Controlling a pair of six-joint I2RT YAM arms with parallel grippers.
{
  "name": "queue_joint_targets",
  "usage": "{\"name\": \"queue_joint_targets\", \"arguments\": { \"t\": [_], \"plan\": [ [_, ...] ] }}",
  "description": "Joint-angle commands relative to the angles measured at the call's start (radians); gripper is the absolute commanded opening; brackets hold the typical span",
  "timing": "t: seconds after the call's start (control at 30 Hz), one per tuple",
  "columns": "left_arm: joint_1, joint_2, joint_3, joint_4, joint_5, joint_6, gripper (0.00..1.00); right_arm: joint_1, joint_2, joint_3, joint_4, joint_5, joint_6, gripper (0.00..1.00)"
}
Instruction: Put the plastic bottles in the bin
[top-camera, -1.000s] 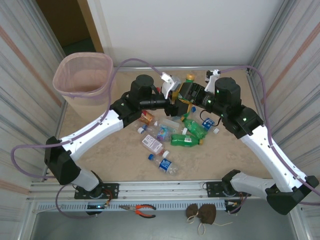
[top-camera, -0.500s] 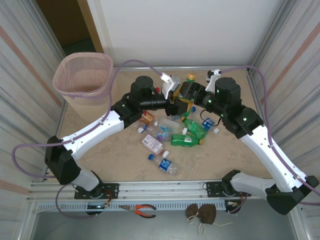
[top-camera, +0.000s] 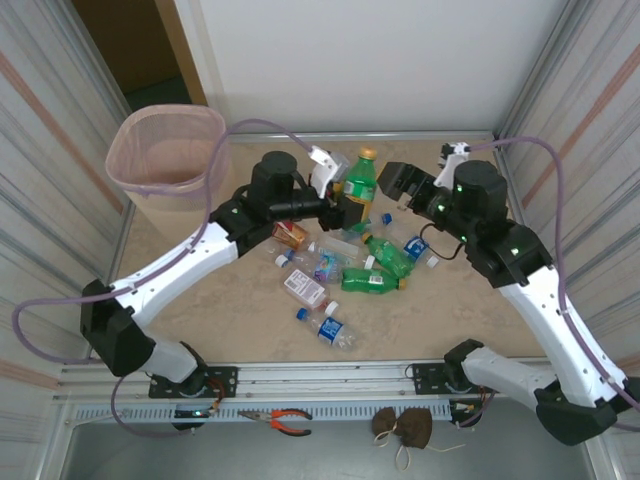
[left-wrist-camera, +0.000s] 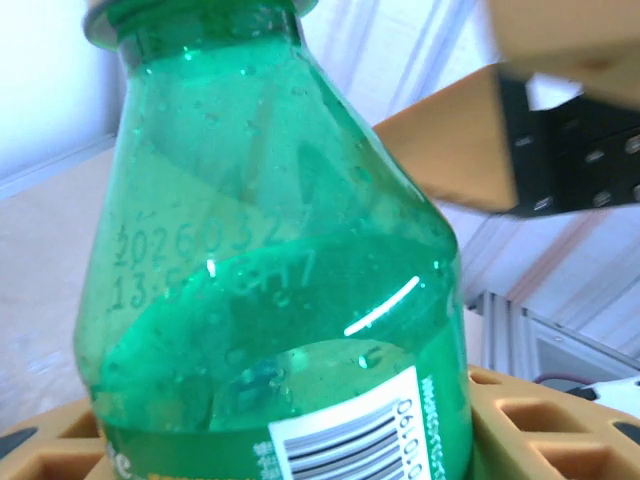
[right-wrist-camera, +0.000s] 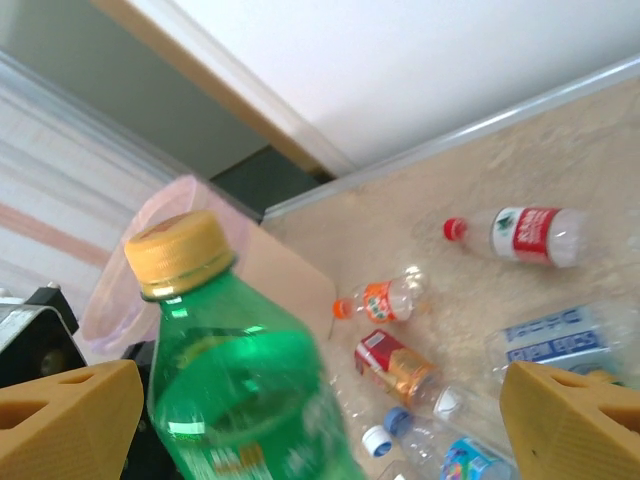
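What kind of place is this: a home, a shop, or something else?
Most likely a robot test cell in a lab, not a home. A beige table is boxed in by ribbed wall panels, an aluminium rail runs along its near edge, and red-handled pliers lie below it.

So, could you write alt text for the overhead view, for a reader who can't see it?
Seen from above, the left claw holds a green bottle upright above a beige table, while the right claw stands open beside it. More bottles lie scattered nearer the arms, and a pale pink bin stands at the far left.
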Motion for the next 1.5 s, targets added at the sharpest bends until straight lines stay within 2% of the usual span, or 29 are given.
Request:
{"name": "queue_joint_targets", "arguments": {
  "t": [0.0, 0.17, 0.37, 0.53, 0.7, 0.9, 1.2, 1.47],
  "plan": [
    [0.064, -0.072, 0.051, -0.127, -0.035, 0.046, 0.52, -0.054, -0.042, 0.029, -0.061, -0.001, -0.038, 0.91],
    [0.218, -0.115, 0.122, -0.306, -0.016, 0.055, 0.52, -0.142, -0.06, 0.019, -0.102, -0.041, -0.053, 0.91],
    [0.472, -0.125, 0.233, -0.506, 0.055, 0.097, 0.52, -0.238, -0.068, -0.001, -0.123, -0.101, -0.066, 0.91],
    [0.693, -0.081, 0.354, -0.607, 0.124, 0.143, 0.51, -0.284, -0.051, -0.002, -0.123, -0.143, -0.072, 0.91],
    [0.847, 0.014, 0.469, -0.708, 0.161, 0.195, 0.5, -0.307, -0.026, 0.002, -0.12, -0.165, -0.077, 0.91],
    [0.927, 0.136, 0.545, -0.811, 0.085, 0.293, 0.5, -0.333, -0.007, -0.002, -0.112, -0.187, -0.084, 0.91],
    [0.929, 0.301, 0.568, -0.914, -0.088, 0.403, 0.5, -0.372, 0.032, -0.019, -0.1, -0.224, -0.089, 0.91],
    [0.927, 0.422, 0.511, -0.939, -0.179, 0.445, 0.51, -0.388, 0.047, -0.044, -0.088, -0.243, -0.092, 0.91]
  ]
}}
